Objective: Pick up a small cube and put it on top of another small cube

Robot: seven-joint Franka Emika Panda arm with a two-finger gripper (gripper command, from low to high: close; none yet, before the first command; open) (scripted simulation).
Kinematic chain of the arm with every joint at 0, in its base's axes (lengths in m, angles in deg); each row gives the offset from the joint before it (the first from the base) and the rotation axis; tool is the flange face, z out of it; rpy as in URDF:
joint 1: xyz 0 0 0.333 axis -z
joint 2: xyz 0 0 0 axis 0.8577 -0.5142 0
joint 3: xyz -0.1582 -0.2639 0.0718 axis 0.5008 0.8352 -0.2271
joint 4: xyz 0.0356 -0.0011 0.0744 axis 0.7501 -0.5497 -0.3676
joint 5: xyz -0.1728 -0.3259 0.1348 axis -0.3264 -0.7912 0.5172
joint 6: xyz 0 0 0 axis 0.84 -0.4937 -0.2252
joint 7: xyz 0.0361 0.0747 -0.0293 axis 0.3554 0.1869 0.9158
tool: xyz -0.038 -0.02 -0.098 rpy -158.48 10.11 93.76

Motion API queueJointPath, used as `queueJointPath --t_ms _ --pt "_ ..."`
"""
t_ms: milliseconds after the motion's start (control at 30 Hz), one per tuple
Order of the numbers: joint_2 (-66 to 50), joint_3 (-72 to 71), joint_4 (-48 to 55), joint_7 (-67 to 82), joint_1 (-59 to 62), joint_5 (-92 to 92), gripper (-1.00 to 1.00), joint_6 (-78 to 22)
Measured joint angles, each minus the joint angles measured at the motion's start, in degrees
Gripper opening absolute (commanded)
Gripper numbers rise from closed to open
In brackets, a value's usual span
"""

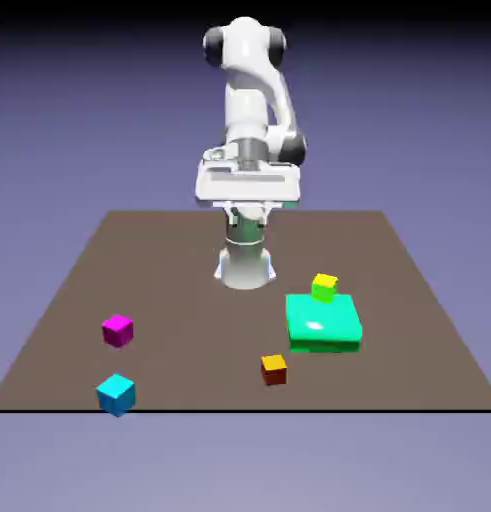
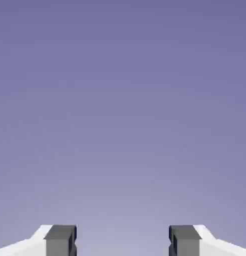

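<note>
My claw is spreading wide, holding nothing. I'm seeing loose cubes on the table, magenta and cyan standing apart.

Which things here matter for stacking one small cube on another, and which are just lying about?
For the job:
- magenta cube
- cyan cube

Just lying about:
- orange cube
- yellow-green cube
- flat green block

The exterior view looks down from above and in front of the table, facing the arm, far enough back to hold both. The hand view looks out over plain backdrop; both views share the fingertips.
</note>
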Motion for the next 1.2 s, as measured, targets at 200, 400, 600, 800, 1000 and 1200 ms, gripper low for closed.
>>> queueJointPath --t_ms 200,400,600,800,1000,1200 --pt "-12.5 9.0 3.8 5.4 -4.9 -9.9 0.00 -7.0" --pt "-24.9 18.0 7.5 10.7 -9.8 -19.8 0.00 -14.0" --pt "-37.4 27.0 11.3 16.1 -14.7 -29.7 0.00 -21.0" --pt "-49.8 35.9 15.1 21.4 -19.6 -39.6 0.00 -27.9" --pt "-62.3 44.9 18.8 26.8 -24.5 -49.6 0.00 -34.9" --pt "-71.6 44.6 21.1 24.1 -19.8 -52.6 0.00 -28.0"
